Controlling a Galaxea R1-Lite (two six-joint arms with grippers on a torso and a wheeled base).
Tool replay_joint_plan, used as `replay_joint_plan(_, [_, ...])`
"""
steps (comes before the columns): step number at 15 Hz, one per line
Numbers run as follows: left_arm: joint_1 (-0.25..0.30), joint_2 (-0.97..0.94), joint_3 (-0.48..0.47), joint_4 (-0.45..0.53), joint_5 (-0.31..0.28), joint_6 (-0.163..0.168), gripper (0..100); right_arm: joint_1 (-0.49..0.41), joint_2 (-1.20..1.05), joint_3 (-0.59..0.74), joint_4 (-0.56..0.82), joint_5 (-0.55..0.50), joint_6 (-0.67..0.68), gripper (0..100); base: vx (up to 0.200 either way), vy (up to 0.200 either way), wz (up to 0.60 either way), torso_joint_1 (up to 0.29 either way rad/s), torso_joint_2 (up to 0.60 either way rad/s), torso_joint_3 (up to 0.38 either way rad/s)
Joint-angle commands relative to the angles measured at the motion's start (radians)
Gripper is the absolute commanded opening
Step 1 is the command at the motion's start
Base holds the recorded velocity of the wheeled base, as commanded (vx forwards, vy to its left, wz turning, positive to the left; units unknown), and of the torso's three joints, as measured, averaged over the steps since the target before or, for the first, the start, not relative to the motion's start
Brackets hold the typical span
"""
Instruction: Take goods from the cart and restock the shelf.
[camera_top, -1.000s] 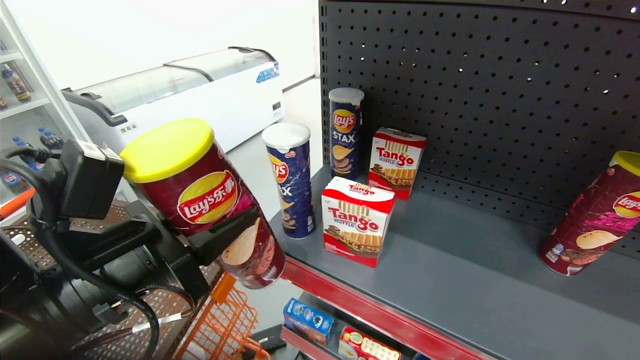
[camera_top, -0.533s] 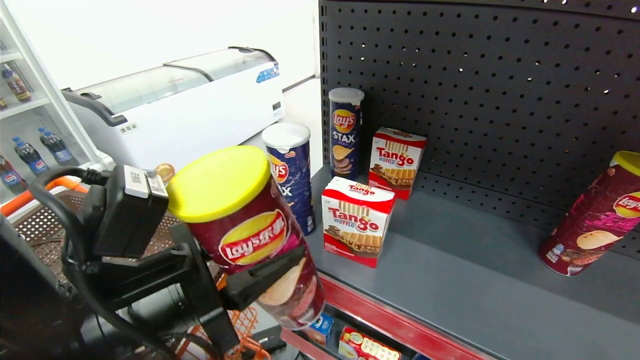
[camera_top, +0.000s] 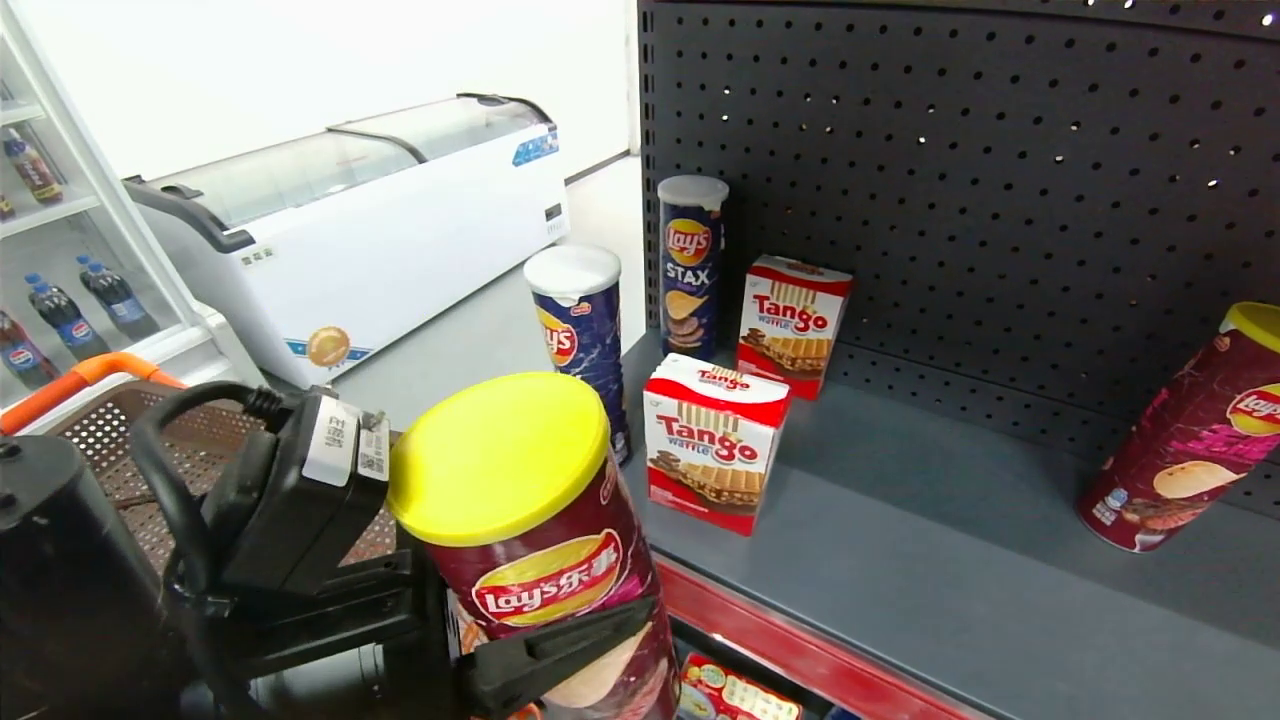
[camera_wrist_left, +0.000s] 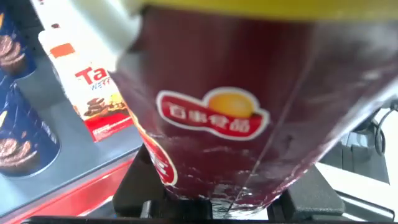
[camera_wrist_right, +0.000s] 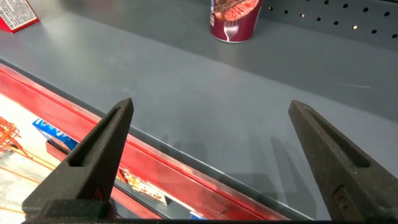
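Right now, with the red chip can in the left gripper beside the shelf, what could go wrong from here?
1. The red chip can leans in the left gripper; set down like that, it may topple.
2. Its base looks lower than the shelf's red front lip and could catch on it.
3. The front wafer box and the front blue can stand close by; a sweep inward might knock them.

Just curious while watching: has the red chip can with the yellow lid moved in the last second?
Yes. The red chip can, held in the left gripper, has shifted right and lower, closing on the front blue can standing on the shelf.
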Motion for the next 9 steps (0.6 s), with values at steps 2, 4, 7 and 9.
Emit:
replay_joint_plan(2, [0.002,-0.001,0.001,-0.001,-0.027,0.019,0,0.0,0.0,0.0,0.0,0.0,0.0,100,0.0,0.0,0.0,0.0,0.0,0.0])
replay_joint_plan(4, [0.002,-0.001,0.002,0.001,-0.031,0.026,0,0.0,0.0,0.0,-0.001,0.0,0.0,100,0.0,0.0,-0.6,0.002,0.0,0.002])
replay_joint_plan(7, [0.005,0.0,0.004,-0.001,-0.038,0.026,0,0.0,0.0,0.0,-0.001,0.0,0.0,100,0.0,0.0,-0.6,0.004,0.01,0.007])
replay_joint_plan(9, [0.005,0.002,0.002,-0.001,-0.04,0.026,0,0.0,0.0,0.0,-0.001,0.0,0.0,100,0.0,0.0,-0.6,0.002,0.0,0.002])
